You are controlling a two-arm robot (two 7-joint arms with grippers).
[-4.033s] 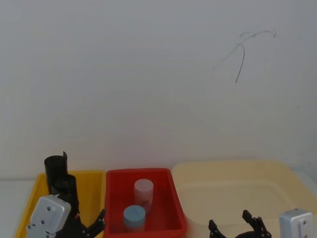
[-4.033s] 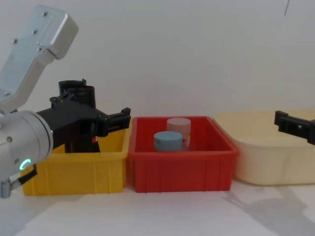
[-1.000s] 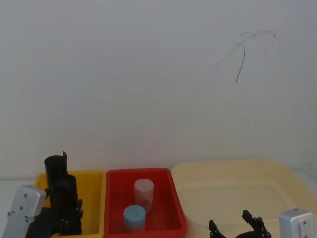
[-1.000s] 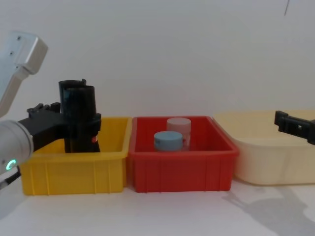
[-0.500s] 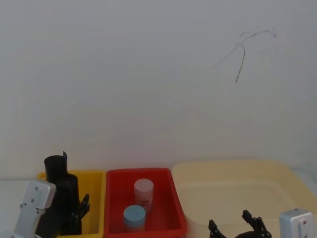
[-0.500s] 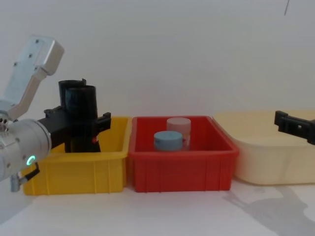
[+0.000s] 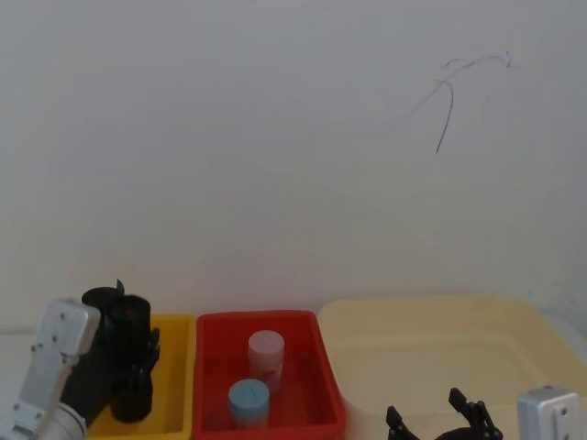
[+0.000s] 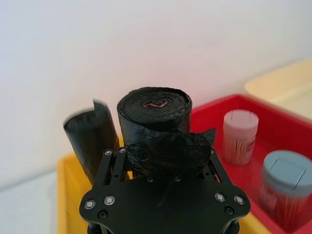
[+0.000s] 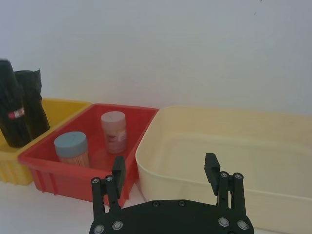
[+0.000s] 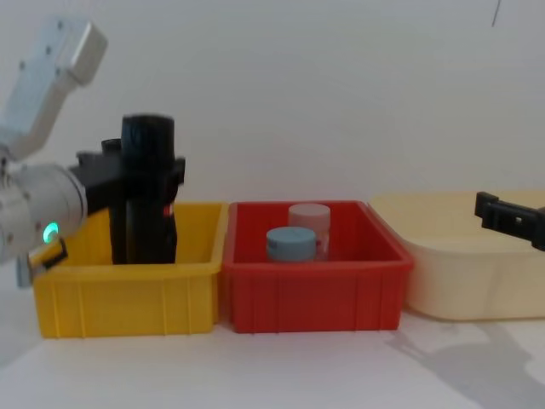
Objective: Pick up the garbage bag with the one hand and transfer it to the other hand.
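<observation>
So here's where I'm at: my left pincer (image 8: 161, 155) is clamped on the garbage bag (image 10: 147, 141), one finger on each side of the roll about halfway up, with a loose flap of plastic bunched over the fingers. The bag stands upright over the middle of the yellow bin (image 10: 128, 294). From the chest view its top pokes well above the bin's rim while its lower end sits behind the front wall, so I honestly can't tell if it's touching the bin floor or hanging free. The red-and-white sticker (image 9: 16, 113) shows on its side from across the desk (image 10: 272, 366). The other black roll (image 8: 92, 141) is just beside the bag, a bit behind it, in the same bin. My left arm comes in from the left edge, green ring (image 10: 51, 230) glowing on the silver part. The red bin (image 10: 311, 298) sits right next to the yellow one and holds a blue-lidded jar (image 10: 290, 244) with a pale-lidded jar (image 10: 309, 215) behind it. My right pincer (image 9: 165, 169) is way over on the other side, fingers spread apart with nothing between them, hovering at the near edge of the cream tub (image 10: 460, 281), well apart from the bag.
</observation>
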